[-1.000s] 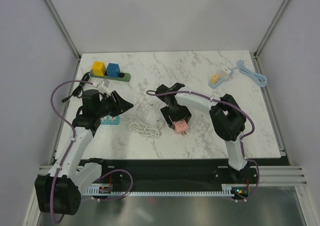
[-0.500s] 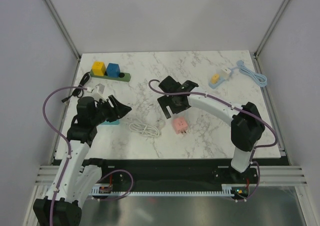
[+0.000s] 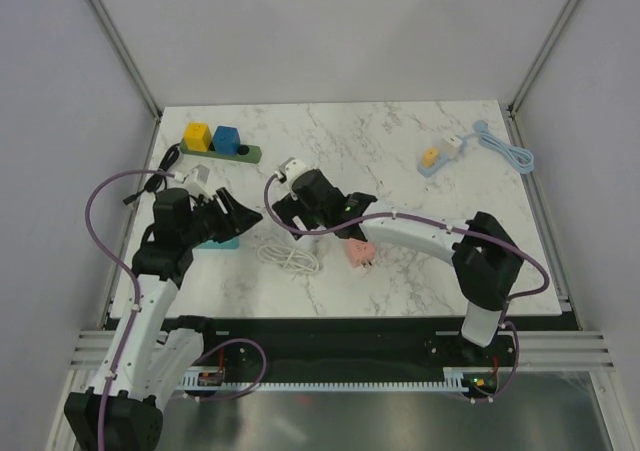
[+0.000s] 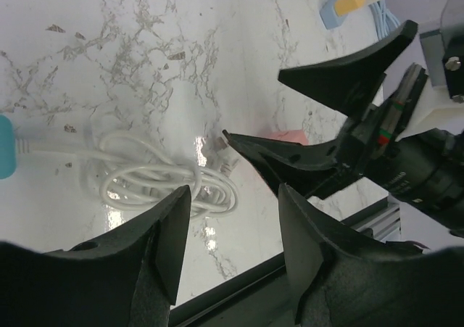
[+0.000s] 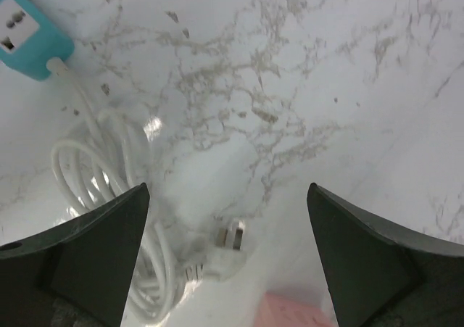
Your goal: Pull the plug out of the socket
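A pink plug (image 3: 360, 254) lies loose on the marble table, apart from any socket; its edge shows in the right wrist view (image 5: 290, 314). A teal socket (image 3: 222, 241) lies at the left, also seen in the right wrist view (image 5: 29, 33), with a white cable coil (image 3: 290, 258) and the cable's white plug (image 5: 232, 236) beside it. My right gripper (image 3: 315, 221) hangs open and empty over the coil's end (image 5: 226, 189). My left gripper (image 3: 240, 221) is open and empty just right of the teal socket, above the table (image 4: 232, 247).
A green power strip (image 3: 220, 151) holding a yellow plug (image 3: 197, 134) and a blue plug (image 3: 227, 138) sits at the back left. A light blue socket with a yellow plug (image 3: 432, 158) and its coiled cable (image 3: 505, 148) lie at the back right.
My right gripper let go of the pink plug, left it on the table, and swung left over the white cable. My left gripper shifted only slightly.
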{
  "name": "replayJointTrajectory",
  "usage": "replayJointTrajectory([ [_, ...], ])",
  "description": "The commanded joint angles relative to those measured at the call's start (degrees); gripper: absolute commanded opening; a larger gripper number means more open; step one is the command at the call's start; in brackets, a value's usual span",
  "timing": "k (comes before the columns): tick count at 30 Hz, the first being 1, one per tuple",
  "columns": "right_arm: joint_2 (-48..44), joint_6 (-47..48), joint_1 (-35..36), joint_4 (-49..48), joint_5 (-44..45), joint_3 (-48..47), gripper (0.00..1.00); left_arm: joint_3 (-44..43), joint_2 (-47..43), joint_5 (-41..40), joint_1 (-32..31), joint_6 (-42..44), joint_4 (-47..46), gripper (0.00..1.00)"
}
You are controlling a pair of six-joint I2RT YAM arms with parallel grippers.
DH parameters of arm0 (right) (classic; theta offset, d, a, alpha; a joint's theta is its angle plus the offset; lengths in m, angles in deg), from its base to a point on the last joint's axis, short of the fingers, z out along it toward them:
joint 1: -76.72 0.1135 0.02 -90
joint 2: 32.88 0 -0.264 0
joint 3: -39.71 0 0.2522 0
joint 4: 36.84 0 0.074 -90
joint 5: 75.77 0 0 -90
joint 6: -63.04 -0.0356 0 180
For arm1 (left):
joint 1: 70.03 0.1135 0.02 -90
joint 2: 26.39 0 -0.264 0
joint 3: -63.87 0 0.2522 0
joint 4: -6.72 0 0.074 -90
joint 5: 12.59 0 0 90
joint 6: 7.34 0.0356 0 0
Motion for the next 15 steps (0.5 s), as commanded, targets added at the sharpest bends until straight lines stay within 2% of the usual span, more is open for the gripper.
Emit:
replayJointTrajectory([
  [1, 4.98, 10.61, -0.82, -25.61, -2.26, 0.79, 0.98, -5.35, 1.71, -0.59, -0.01, 0.63, 0.17, 0.59],
  [2, 6.93, 11.76, -1.52, -27.03, -6.03, -0.96, 0.98, -6.14, 2.41, -1.99, -0.01, 1.08, 0.17, 0.59],
  [7, 23.77, 11.16, -4.24, -31.00, -10.27, -18.70, 0.98, -11.16, 6.02, -5.60, 0.07, 2.67, -0.62, 0.59],
  [10, 32.57, 10.20, -6.26, -29.78, -12.47, -30.30, 0.98, -12.83, 7.16, -6.93, 0.07, 3.80, -2.11, 0.59],
  [12, 36.72, 10.36, -7.93, -27.67, -17.54, -39.24, 0.98, -13.62, 7.60, -7.19, 0.16, 5.12, -3.51, 0.59],
  [15, 45.41, 12.20, -9.34, -26.53, -20.47, -48.39, 0.98, -14.15, 8.83, -8.24, 0.16, 6.62, -5.01, 0.59],
])
